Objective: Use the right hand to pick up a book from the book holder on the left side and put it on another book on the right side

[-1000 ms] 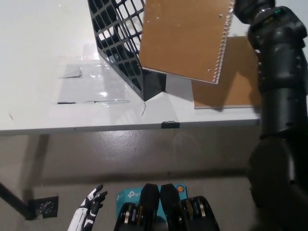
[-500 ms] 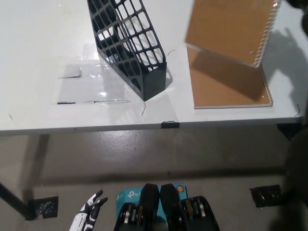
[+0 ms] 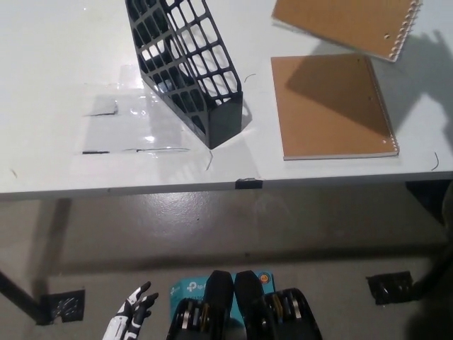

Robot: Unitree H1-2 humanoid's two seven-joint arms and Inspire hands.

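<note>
A brown spiral book (image 3: 347,25) hangs tilted above the desk (image 3: 64,64) — over a second book (image 3: 333,106) lying flat, right of the black holder (image 3: 187,67). Right hand out of view; left hand (image 3: 131,319) low, fingers spread, empty.

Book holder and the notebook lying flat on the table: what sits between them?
In the head view, only bare white table lies between the black book holder and the flat notebook; nothing stands there. The carried notebook is farther back, near the top edge.

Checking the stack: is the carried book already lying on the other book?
No: the carried book is above and beyond the flat book.
</note>
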